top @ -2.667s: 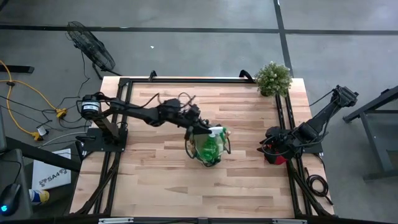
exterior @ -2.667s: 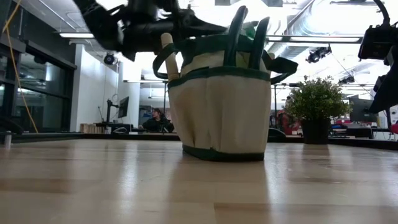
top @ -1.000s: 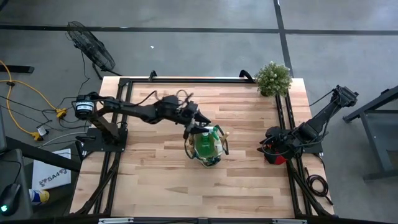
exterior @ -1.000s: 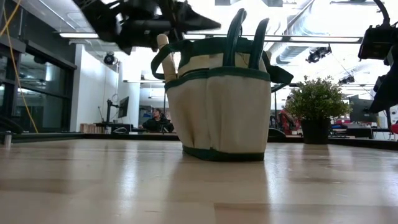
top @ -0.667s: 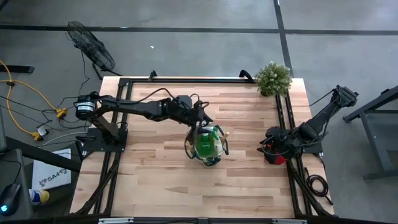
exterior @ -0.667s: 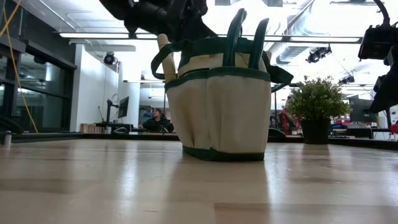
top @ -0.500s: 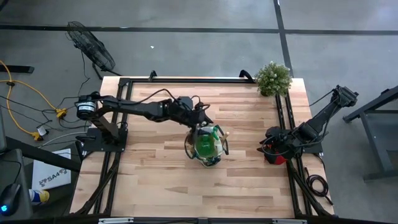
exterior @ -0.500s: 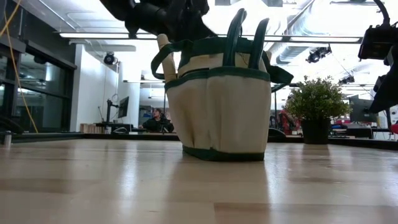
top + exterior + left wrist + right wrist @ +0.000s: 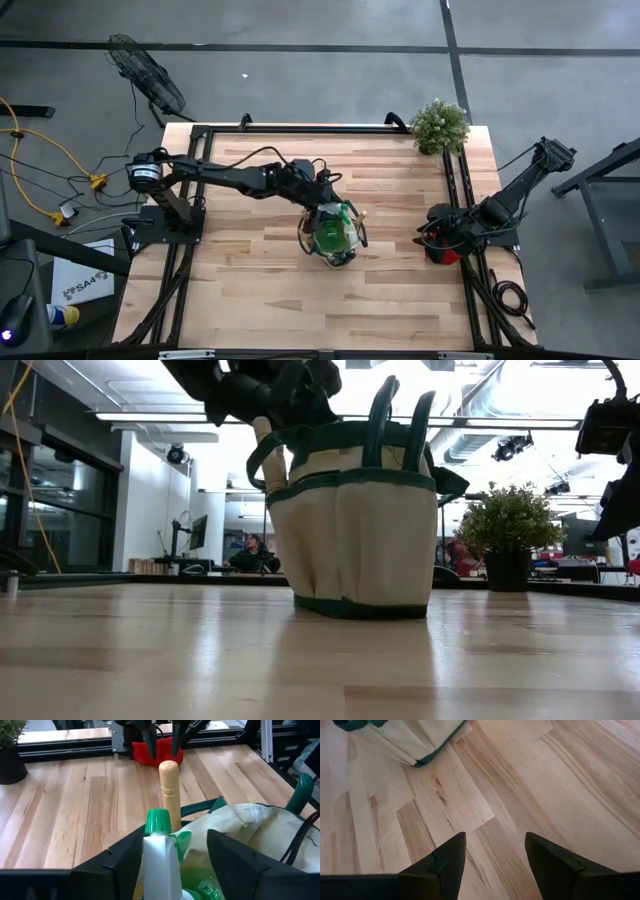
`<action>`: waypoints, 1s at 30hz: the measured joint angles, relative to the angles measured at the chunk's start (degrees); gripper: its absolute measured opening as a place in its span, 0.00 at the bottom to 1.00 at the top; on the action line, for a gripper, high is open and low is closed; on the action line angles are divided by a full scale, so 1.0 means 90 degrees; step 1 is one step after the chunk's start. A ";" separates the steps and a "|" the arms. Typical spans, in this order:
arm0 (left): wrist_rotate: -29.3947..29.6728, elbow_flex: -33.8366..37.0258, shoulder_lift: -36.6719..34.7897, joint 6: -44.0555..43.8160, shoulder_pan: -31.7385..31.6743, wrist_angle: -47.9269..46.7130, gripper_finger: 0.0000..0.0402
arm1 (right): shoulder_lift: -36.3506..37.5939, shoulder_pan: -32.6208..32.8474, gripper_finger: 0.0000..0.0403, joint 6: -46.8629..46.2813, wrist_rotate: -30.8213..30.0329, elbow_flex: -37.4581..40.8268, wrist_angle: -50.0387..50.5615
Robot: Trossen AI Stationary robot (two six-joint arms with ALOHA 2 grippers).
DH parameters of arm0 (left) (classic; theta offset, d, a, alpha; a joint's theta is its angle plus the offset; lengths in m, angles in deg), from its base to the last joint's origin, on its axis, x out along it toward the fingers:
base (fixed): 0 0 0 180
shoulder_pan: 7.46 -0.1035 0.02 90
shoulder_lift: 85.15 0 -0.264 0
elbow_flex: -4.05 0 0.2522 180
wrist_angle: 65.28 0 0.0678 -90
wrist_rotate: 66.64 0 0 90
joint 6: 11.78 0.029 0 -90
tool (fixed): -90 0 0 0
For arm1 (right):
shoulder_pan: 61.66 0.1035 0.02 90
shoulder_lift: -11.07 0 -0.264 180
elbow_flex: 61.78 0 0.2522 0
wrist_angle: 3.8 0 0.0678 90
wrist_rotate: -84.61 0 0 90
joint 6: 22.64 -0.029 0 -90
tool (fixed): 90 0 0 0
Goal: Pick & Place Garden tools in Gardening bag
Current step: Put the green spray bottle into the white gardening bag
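Note:
The gardening bag [image 9: 335, 235] [image 9: 355, 520] stands upright on its base at the table's middle. A green spray bottle [image 9: 159, 845] and a wooden tool handle [image 9: 169, 785] [image 9: 268, 455] stick up out of it. My left gripper [image 9: 175, 855] [image 9: 325, 200] is open at the bag's far-left rim, its fingers on either side of the bottle's white and green head. A red glove [image 9: 443, 256] [image 9: 157, 752] lies at the table's right edge. My right gripper [image 9: 495, 855] [image 9: 440, 235] hangs open above the glove. My left gripper has one finger [image 9: 125, 857] right beside the spray bottle's white neck [image 9: 157, 857]; I cannot tell whether it touches. The other finger [image 9: 235, 855] stands clear of the bottle. The fingers come slanting down from the table's left side. The bottle stands upright inside the bag.
A bushy potted plant [image 9: 438, 125] [image 9: 505, 530] stands at the far right corner. Dark metal rails [image 9: 455, 190] frame the table's left, far and right sides. Bare wood lies in front of the bag, toward the near edge.
My left gripper has rolled about its own axis, tipped, and moved a little toward the table's right edge, closer over the bag's rim. The bag has stayed in place, but the spray bottle in it has turned and sunk lower.

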 joint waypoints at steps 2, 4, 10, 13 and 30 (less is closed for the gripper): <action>-0.0037 0.0000 0.0000 0.0000 0.0000 -0.0010 0.49 | -0.0001 0.0002 0.49 0.0000 -0.0001 0.0000 -0.0008; -0.0089 0.0007 0.0002 -0.0003 -0.0002 -0.0049 0.43 | 0.0000 0.0000 0.49 0.0000 -0.0001 0.0000 -0.0009; -0.0094 0.0012 0.0007 -0.0003 -0.0002 -0.0095 0.24 | -0.0001 0.0001 0.49 0.0000 0.0001 0.0000 -0.0006; -0.0286 0.0017 -0.0007 0.0000 -0.0002 -0.0093 0.14 | -0.0002 0.0000 0.49 0.0000 -0.0001 0.0000 -0.0007; -0.1909 0.0033 -0.0437 -0.0411 -0.0089 -0.0195 0.12 | 0.0000 0.0000 0.49 0.0000 0.0000 0.0000 -0.0006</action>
